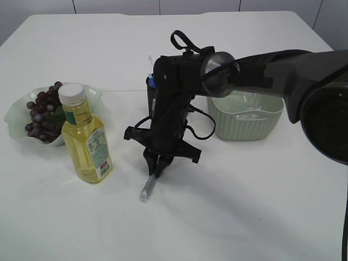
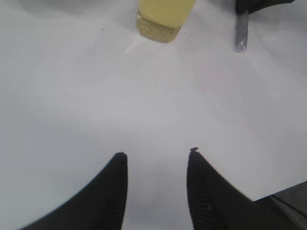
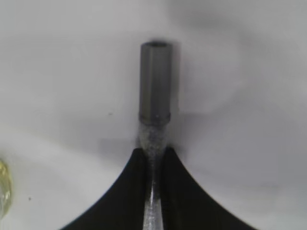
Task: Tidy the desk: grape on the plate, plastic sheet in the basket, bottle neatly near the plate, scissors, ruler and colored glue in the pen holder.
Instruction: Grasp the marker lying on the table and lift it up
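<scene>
On a white table [image 1: 244,206]: right gripper [image 1: 156,166] pinching the colored glue [image 1: 147,188], long axis crosswise to its fingers; pen holder [image 1: 150,93] just behind; left gripper [image 2: 157,158] spread, idle.

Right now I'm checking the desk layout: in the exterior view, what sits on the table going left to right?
plate of grapes → bottle → glue stick held in the right gripper → basket.

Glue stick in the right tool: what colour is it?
The glue stick has a dark grey cap and a silvery, glittery body, clearest in the right wrist view, pinched in the right tool.
</scene>
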`<state>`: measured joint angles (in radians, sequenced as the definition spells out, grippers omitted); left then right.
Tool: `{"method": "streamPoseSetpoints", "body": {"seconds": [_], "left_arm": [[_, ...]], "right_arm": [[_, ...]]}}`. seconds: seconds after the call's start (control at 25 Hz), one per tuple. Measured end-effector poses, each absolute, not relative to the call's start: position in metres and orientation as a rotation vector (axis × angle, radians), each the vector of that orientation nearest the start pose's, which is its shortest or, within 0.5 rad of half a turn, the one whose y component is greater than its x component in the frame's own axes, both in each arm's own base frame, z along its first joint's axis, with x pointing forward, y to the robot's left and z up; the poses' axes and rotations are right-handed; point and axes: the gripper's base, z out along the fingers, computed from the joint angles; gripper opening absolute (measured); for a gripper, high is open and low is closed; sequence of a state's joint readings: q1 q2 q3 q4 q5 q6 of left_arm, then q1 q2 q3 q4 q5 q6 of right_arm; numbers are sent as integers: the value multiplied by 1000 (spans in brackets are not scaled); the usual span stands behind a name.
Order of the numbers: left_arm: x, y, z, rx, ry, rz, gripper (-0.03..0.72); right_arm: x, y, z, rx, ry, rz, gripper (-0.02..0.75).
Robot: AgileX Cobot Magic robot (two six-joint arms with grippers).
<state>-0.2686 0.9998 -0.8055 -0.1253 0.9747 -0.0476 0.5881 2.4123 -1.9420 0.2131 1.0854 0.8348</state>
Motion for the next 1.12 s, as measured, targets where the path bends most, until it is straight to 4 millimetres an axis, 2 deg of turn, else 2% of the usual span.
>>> {"method": "streamPoseSetpoints", "body": {"seconds": [0.2,0.32,0.4,0.72,0.92,1.12], "left_arm": [[167,-56,298,231,2633,-267,307],[168,-56,298,230,2627,-268,307],[168,-56,298,230,2625,-268,307],[168,-56,298,228,2618,-269,307],[169,-56,298,229,2616,-269,307],[169,-56,299,231,2614,-268,307]], "right_arm": [[391,285,122,53,3198,384,34],[387,280,138,-249,3192,379,34],[387,276,153,-355,3150,375,34],[386,258,217,-484,2995,424,33],[360,243,239,-552,2901,461,31],[326,207,244,-582,2762,543,31]]}}
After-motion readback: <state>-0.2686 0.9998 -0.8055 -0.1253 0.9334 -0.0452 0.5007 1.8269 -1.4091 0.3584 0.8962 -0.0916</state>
